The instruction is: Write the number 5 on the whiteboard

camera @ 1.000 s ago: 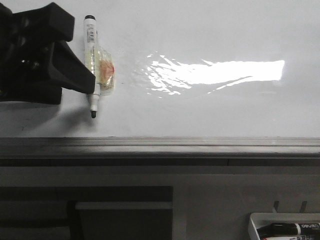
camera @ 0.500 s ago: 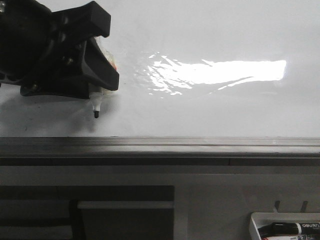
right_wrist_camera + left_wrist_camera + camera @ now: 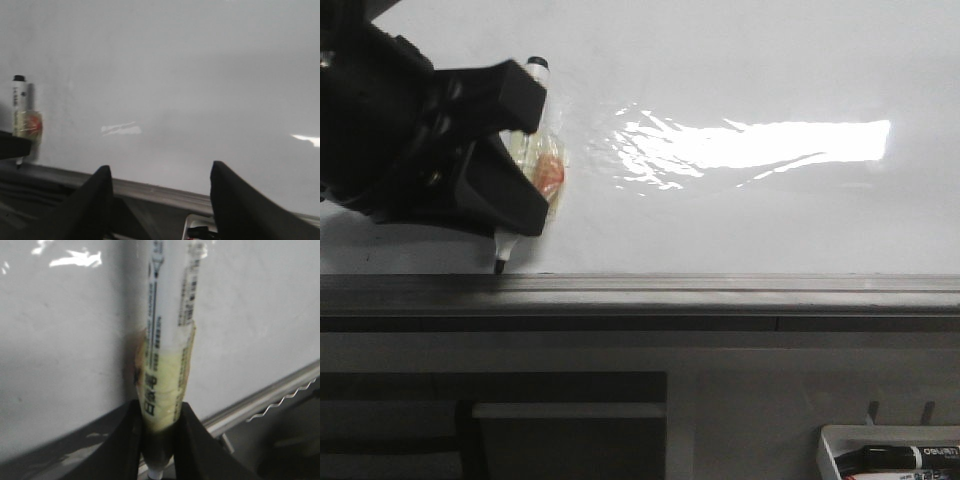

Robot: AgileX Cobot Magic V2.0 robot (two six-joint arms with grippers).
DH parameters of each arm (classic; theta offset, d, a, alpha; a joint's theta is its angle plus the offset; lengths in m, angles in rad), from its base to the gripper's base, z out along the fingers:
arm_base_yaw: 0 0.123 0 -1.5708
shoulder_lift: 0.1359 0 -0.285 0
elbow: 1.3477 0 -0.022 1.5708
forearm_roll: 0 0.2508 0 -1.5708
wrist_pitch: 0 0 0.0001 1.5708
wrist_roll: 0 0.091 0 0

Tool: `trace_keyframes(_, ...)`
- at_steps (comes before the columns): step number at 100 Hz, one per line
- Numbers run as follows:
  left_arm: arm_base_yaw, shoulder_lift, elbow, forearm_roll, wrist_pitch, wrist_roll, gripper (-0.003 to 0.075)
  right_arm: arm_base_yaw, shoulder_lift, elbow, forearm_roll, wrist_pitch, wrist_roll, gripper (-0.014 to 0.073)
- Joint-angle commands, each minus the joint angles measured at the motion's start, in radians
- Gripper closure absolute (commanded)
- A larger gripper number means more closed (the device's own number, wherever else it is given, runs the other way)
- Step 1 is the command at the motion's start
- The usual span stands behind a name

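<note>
Since the earlier front pictures, your left gripper (image 3: pixel 505 195) dropped lower on the large glossy white whiteboard (image 3: pixel 740 60), and the white marker pen with a yellowish tape wrap and black tip (image 3: pixel 525 170) tilted with it. Half a second before, its tip hung clear above the grey metal lower edge rail (image 3: pixel 720 292); in the front view it sat just beside that rail, below the fingers. No stroke of the number 5 showed anywhere on the board, so I judged the writing had not begun, and the tip looked too low to leave room for a full digit beneath it.

In the left wrist view, the two black fingers (image 3: pixel 127 440) were clamped on the taped part of the marker (image 3: pixel 167 355), its barrel running away from them along the whiteboard (image 3: pixel 60 360), the rail (image 3: pixel 270 392) off to one side.

In the right wrist view, your right gripper (image 3: pixel 160 200) stood with its fingers (image 3: pixel 95 200) wide apart and empty, facing the bare whiteboard (image 3: pixel 200 75), the marker (image 3: pixel 22 115) well away to one side.
</note>
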Motion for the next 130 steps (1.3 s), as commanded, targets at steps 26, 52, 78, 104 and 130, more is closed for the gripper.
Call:
trace_keyframes(26,-0.182,-0.118,-0.019,0.318,0.150,0.314,0.0741,0.123,0.129,-0.072,0.353,0.037,-0.599,0.0214)
trace_keyframes(52,-0.329,-0.159,-0.019,0.405,0.157,0.614,0.0741,0.256,0.256,-0.177,0.455,0.128,-0.853,0.0214)
trace_keyframes(78,-0.350,-0.159,-0.019,0.465,0.136,0.621,0.0741,0.425,0.347,-0.202,0.530,0.107,-1.051,0.0214)
trace_keyframes(104,-0.350,-0.159,-0.060,0.483,0.111,0.621,0.0741,0.504,0.448,-0.202,0.530,-0.003,-1.054,0.0214)
trace_keyframes(130,-0.350,-0.159,-0.124,0.481,0.112,0.621,0.0741,0.542,0.511,-0.202,0.532,-0.051,-1.093,0.0214)
